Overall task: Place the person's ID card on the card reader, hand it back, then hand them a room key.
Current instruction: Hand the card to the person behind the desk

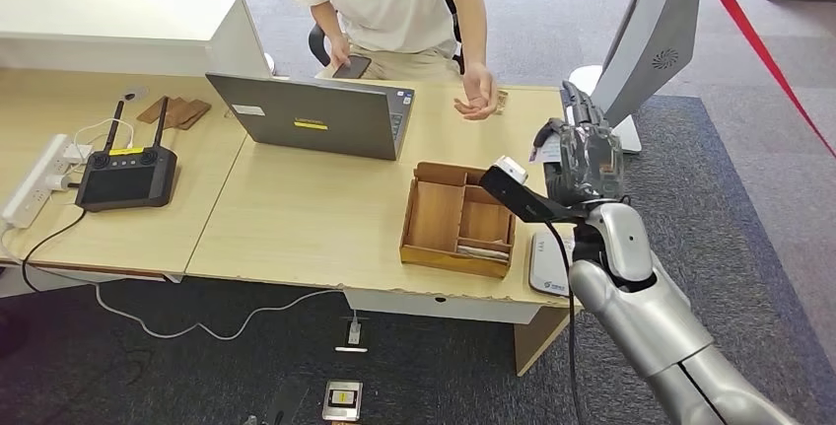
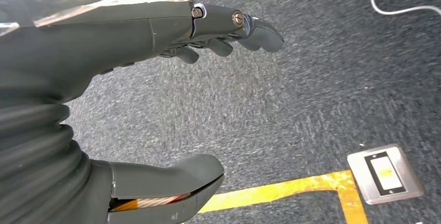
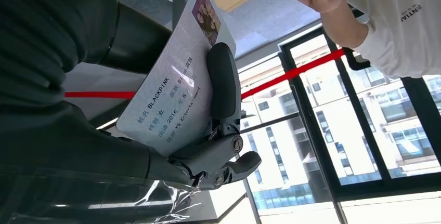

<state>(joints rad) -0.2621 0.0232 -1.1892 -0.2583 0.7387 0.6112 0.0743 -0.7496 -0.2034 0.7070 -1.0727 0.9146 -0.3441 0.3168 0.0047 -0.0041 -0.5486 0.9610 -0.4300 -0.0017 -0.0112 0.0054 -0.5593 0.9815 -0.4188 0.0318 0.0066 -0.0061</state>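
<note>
Above the table's right end, right hand (image 3: 218, 146) grips ID card (image 3: 171, 94), long axis toward person's palm (image 1: 477, 105).

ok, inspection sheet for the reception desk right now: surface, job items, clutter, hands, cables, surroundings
Surface: light wooden desk, chipped along its front edge.
Job items: pale printed ID card held in the right hand, raised above the desk's right end; flat white card reader on the desk near its front edge; seated person's open hand held out over the desk.
Clutter: grey laptop; black handheld controller with antennas; wooden compartment tray; white power strip.
Hands: right grips the card; left hand hangs over the carpet, fingers apart, holding nothing.
Cables: white cable trailing on the floor.
Surroundings: grey carpet, yellow floor tape, metal floor socket.
</note>
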